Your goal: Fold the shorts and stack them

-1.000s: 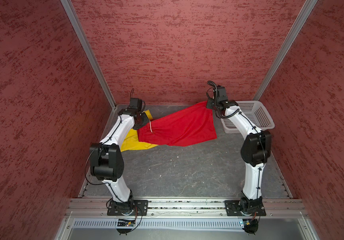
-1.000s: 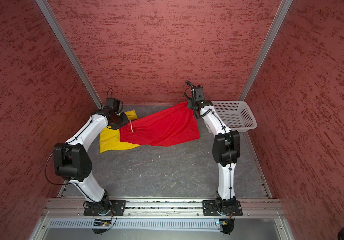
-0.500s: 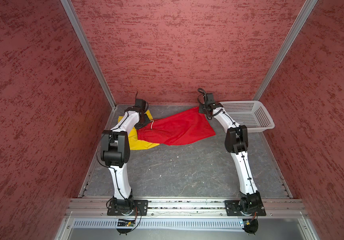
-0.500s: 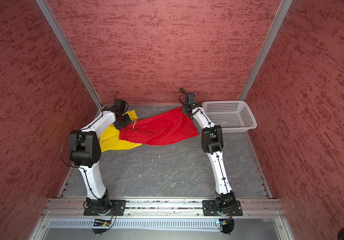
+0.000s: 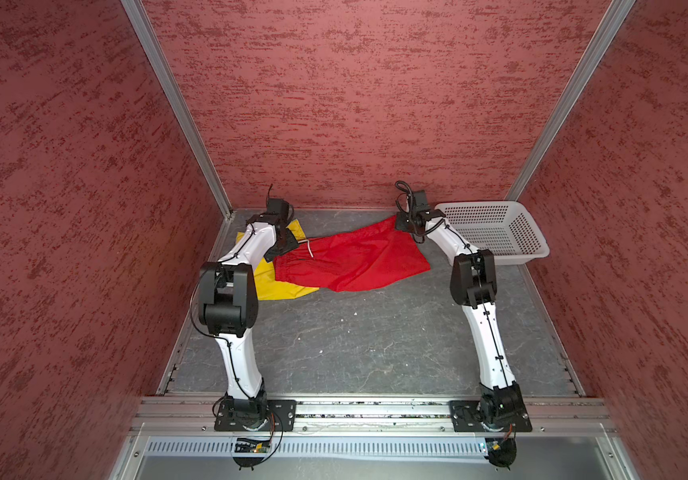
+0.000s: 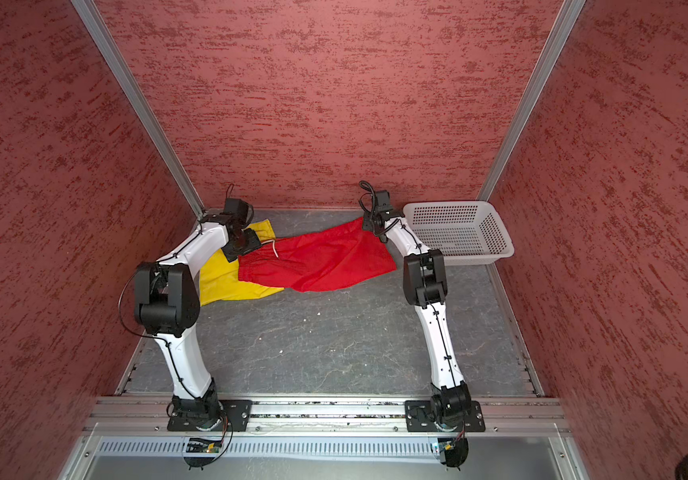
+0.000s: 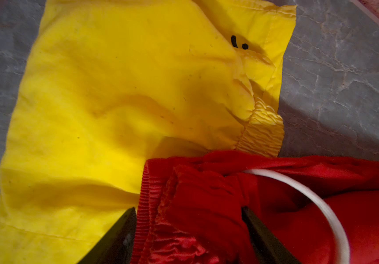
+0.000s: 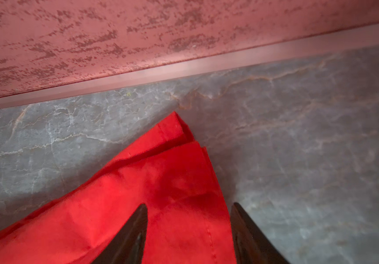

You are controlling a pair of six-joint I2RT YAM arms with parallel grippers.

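Grey marbled tabletop (image 5: 354, 340): bright red cloth shorts (image 5: 358, 257) overlap bright yellow cloth shorts (image 5: 275, 286). Left gripper (image 7: 188, 208) and right gripper (image 8: 189, 204) straddle red fabric, jaws parted.

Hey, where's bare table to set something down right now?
The gray tabletop between left arm and right arm, from the red shorts forward to the front rail. Crowded along the back: yellow shorts under the red at left, basket at right.

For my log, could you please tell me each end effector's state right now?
Left end effector: open, over the red shorts at the waistband.
Right end effector: open, over the red shorts' corner.
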